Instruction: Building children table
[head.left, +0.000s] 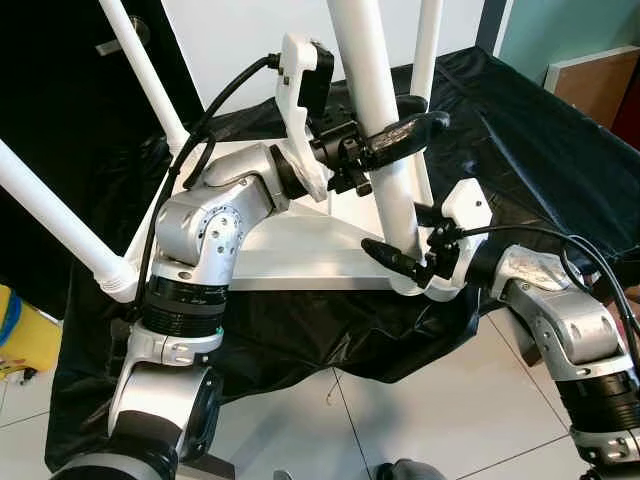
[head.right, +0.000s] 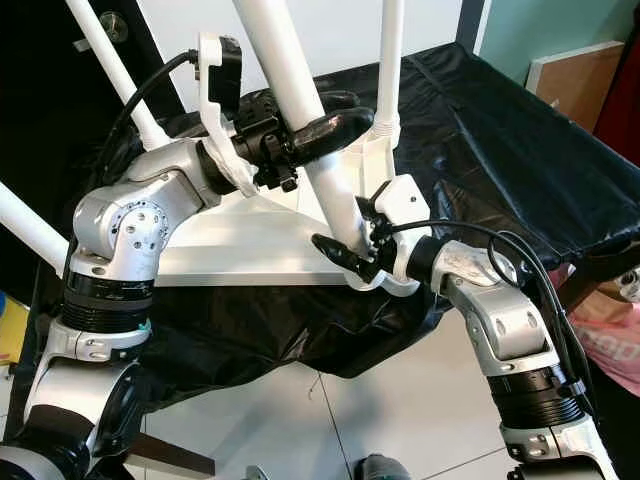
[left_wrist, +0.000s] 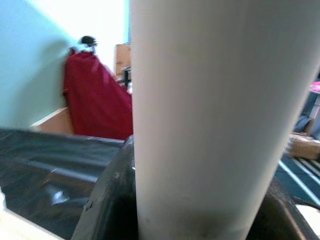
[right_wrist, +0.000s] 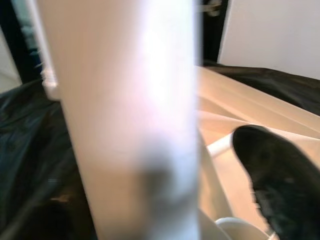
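Left eye view showed your left gripper (head.left: 400, 135) clamped and right gripper (head.left: 400, 262) open around the stiff, smooth, probably slippery leg (head.left: 385, 150); the left was higher.

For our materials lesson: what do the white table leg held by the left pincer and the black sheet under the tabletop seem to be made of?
The round white table leg, clasped by the left pincer, the right pincer open around it, looks like painted wood or plastic: smooth, even, slightly glossy; which one cannot be told. The black sheet seems thin plastic film: shiny, creased, draping loosely.
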